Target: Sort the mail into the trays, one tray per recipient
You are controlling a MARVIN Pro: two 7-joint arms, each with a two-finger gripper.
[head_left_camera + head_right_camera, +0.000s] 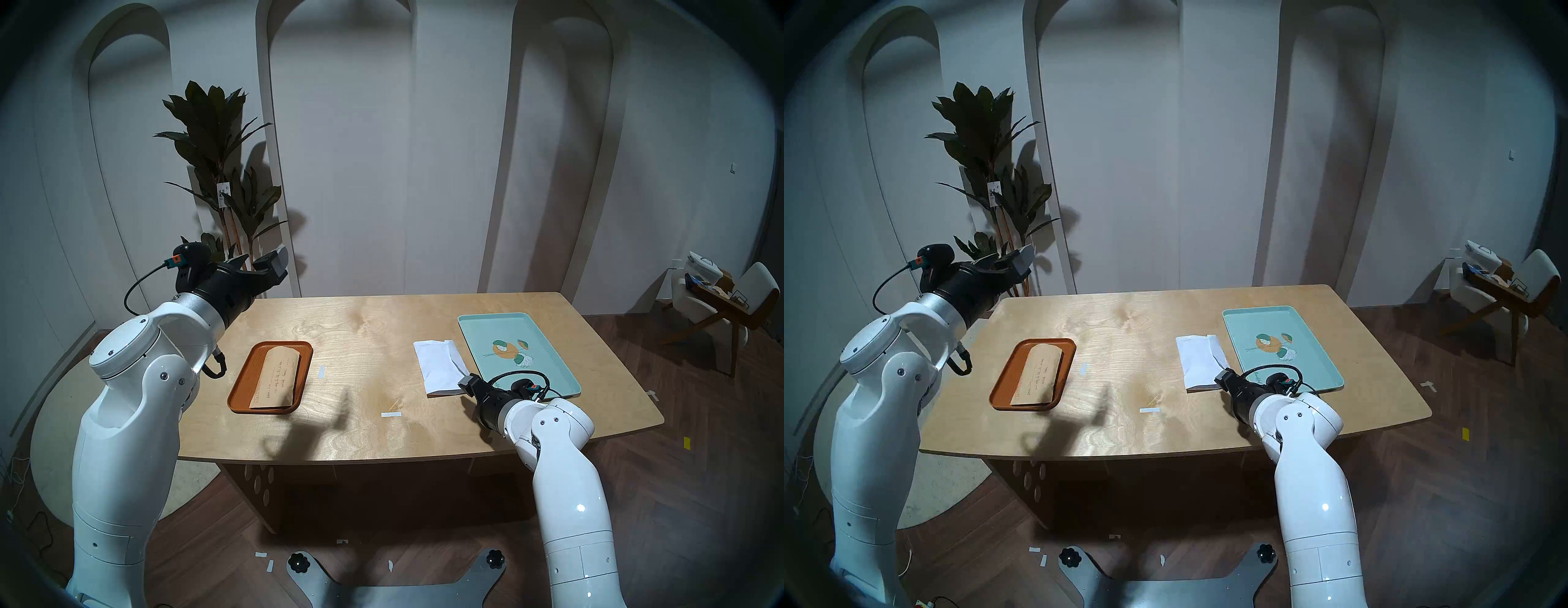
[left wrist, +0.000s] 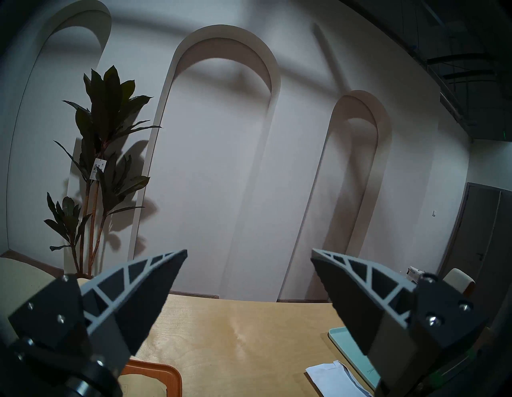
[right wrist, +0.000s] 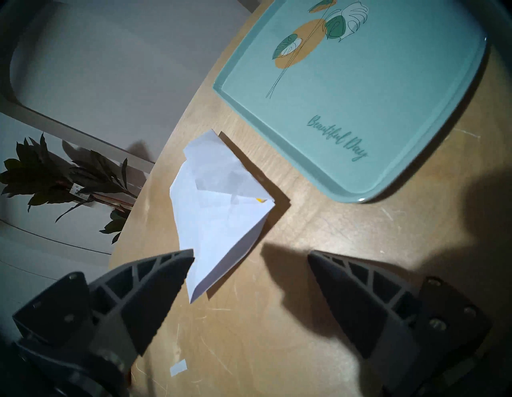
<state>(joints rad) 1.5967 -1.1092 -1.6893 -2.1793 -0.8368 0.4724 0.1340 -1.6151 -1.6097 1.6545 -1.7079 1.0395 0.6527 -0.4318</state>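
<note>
In the right wrist view the right gripper (image 3: 250, 253) stood spread wide and empty; the white envelope (image 3: 221, 210) lay on the table (image 3: 277, 332) at its eleven o'clock, beside the mint-green tray (image 3: 388, 91).

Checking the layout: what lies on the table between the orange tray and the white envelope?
Bare table except two small tape strips, seen in both head views between orange tray and white envelope.

Dim room, light falling from above: each arm throws a hard dark shadow on the bench (image 1: 365, 339). All views bend at their dark fisheye rims. Wrist views look soft beyond each tool.
</note>
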